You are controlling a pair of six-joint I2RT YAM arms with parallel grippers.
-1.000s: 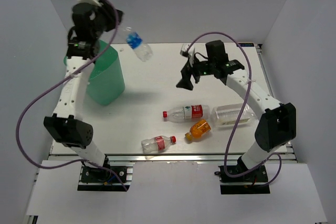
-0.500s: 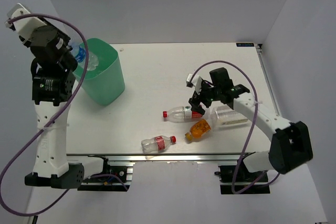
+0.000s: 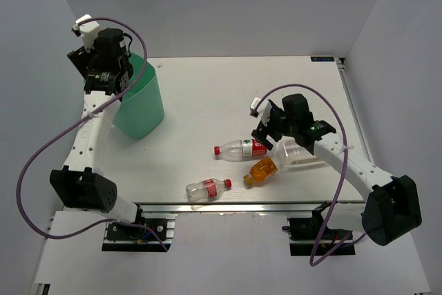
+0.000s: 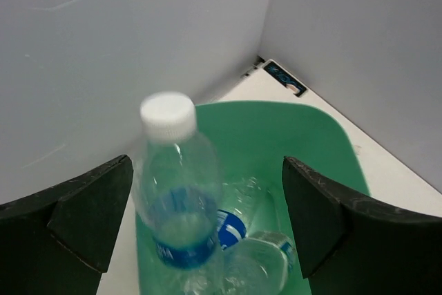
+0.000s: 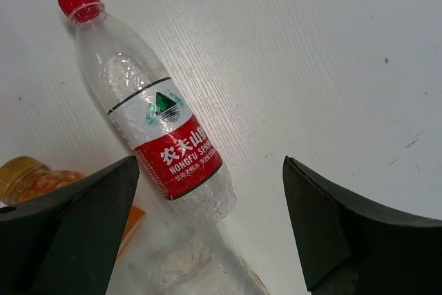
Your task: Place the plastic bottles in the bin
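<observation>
The left gripper hangs right over the bin, its fingers spread wide. A blue-labelled bottle stands cap-up between them, touching neither, its lower end inside the bin's mouth. More clear bottles lie at the bottom of the bin. Well to the right of the bin, the right gripper is also wide open over a red-labelled bottle. That bottle lies flat on the table, nearer one finger, with the orange bottle just beside it.

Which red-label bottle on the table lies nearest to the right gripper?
The rear red-label bottle, beside the orange bottle; the front red-label bottle lies alone, farther off.
</observation>
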